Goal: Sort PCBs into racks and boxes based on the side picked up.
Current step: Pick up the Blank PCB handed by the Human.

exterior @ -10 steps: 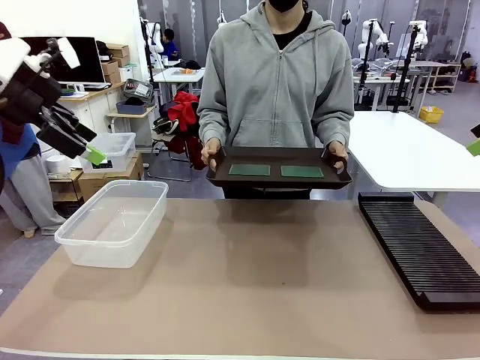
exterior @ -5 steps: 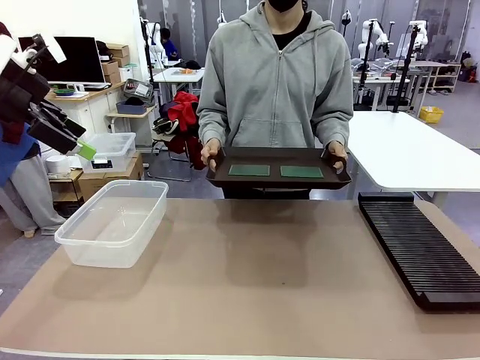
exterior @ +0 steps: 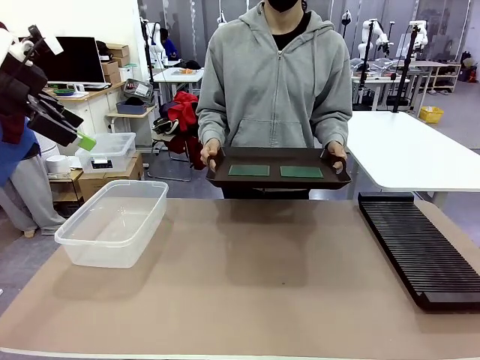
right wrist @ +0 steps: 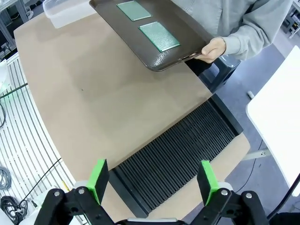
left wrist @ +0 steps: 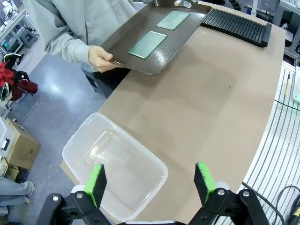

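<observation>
The PCBs (exterior: 249, 170) (exterior: 301, 172), two thin flat green rectangular boards, lie flat and side by side with a gap between them in a dark brown handled tray (exterior: 277, 182). The tray is at the upper middle of the front view, above the far edge of the brown surface (exterior: 262, 292). A person in a grey hooded top stands behind it, with hands (exterior: 212, 152) gripping the tray at both ends.

The long flat black rack (exterior: 420, 255) with many narrow parallel slots lies on the surface at the right of the front view, running from the far edge toward the near right corner. The clear plastic tub (exterior: 105, 251) with rounded corners and no lid sits at the left, well apart from the rack.

The left gripper (exterior: 79, 129) hangs in the upper left of the front view, above and outside the tub, its green-padded fingers spread. In the left wrist view its fingers stand wide with nothing between them, the tub below them and the tray with both boards in the upper middle. In the right wrist view the right gripper (right wrist: 153, 179) is also wide and holds nothing. It hovers over the rack, with the tray at the top of the frame and one of the person's hands on its end.
</observation>
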{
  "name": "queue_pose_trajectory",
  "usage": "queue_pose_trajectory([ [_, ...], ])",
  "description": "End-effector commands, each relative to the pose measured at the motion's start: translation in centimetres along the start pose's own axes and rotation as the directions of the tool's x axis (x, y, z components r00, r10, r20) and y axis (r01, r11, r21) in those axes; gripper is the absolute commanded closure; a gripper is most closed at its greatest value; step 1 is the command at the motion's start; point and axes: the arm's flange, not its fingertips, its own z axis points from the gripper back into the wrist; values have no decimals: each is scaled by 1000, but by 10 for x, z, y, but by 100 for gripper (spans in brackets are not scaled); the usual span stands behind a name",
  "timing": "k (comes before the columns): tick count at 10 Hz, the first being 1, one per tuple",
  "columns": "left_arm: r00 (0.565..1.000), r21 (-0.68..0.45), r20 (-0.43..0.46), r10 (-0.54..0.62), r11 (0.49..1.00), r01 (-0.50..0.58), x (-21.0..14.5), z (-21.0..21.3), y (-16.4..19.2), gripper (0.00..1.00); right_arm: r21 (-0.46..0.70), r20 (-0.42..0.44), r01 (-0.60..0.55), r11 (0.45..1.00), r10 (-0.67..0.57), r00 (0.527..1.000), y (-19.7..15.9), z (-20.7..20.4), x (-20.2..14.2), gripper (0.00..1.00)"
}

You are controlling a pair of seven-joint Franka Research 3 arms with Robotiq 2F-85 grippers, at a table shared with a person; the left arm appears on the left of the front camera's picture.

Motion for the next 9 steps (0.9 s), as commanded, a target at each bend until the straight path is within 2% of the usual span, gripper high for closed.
queue_pose_trajectory([
  [1, 1000, 29, 10, 9, 1000, -9, -1, -1, -5, 0, -23, 31, -1, 1000, 2, 1000, 3, -2, -3, 0],
  [3, 999, 58, 32, 23, 998, -25, 1, -1, -4, 0, -55, 51, -2, 998, 5, 999, 6, 3, -3, 0],
  [4, 1000, 21, 16, 0, 1000, 0, 2, 4, 1, 0, -68, 71, -4, 998, 9, 997, 7, 5, -4, 0],
  [9, 1000, 21, 16, 0, 1000, 0, 2, 4, 1, 0, -74, 90, 4, 997, 3, 996, 7, 7, -11, 0],
])
